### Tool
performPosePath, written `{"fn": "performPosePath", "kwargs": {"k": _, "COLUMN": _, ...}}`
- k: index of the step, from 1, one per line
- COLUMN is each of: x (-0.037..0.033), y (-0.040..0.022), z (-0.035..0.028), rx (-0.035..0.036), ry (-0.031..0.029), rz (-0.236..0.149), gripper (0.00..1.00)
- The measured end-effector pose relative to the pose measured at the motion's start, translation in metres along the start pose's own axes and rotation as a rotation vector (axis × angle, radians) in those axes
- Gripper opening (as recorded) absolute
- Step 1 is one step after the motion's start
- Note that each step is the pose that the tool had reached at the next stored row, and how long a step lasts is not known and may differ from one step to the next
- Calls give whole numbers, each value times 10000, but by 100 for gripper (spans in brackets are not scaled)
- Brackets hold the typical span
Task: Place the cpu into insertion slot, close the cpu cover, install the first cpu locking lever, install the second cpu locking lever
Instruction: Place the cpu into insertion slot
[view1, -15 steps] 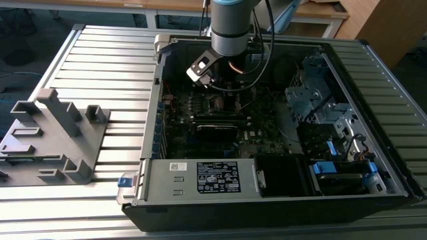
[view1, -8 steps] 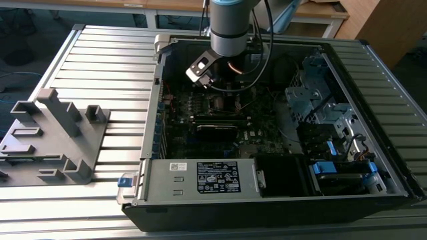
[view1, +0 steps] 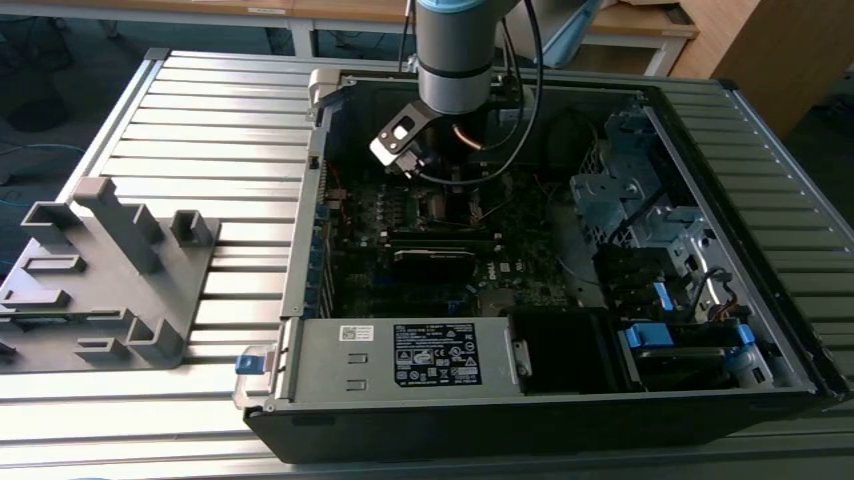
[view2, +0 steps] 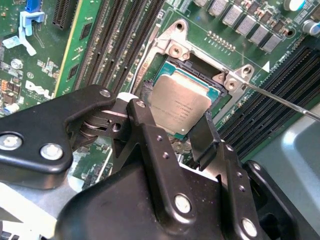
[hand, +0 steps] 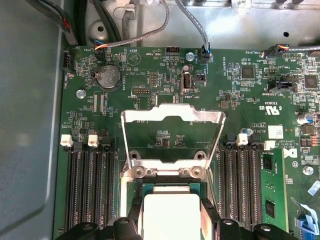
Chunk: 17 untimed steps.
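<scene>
The cpu (view2: 182, 102), a silver-topped square chip, lies low in the insertion slot (view2: 194, 63) on the green motherboard. My gripper (view2: 172, 117) has its black fingers (view2: 145, 125) pressed against two opposite edges of the chip. The first wrist view shows the same grip, the cpu (hand: 172, 207) sitting between the fingers (hand: 210, 221) of the gripper (hand: 172, 222). The cpu cover (hand: 172, 116) stands swung up and open behind the slot. A thin metal locking lever (view2: 285, 102) sticks out free beside the socket. In the exterior view the gripper (view1: 434, 180) is down inside the computer case (view1: 400, 400).
Long black memory slots (hand: 90, 185) run on both sides of the socket. Cables (hand: 195, 25) and the metal case wall lie beyond the board. Drive cages (view1: 627, 200) fill the case on the exterior view's right. A grey fixture (view1: 107, 280) rests on the slatted table (view1: 200, 120).
</scene>
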<state>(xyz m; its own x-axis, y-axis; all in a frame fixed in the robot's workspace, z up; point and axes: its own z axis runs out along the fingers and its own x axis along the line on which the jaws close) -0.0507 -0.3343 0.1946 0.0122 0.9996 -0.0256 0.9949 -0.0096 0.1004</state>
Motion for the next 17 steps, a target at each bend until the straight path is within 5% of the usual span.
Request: {"fn": "performPosePath", "kwargs": {"k": 17, "x": 13, "y": -3, "z": 9, "rx": 3, "ry": -9, "rz": 93, "gripper": 54}}
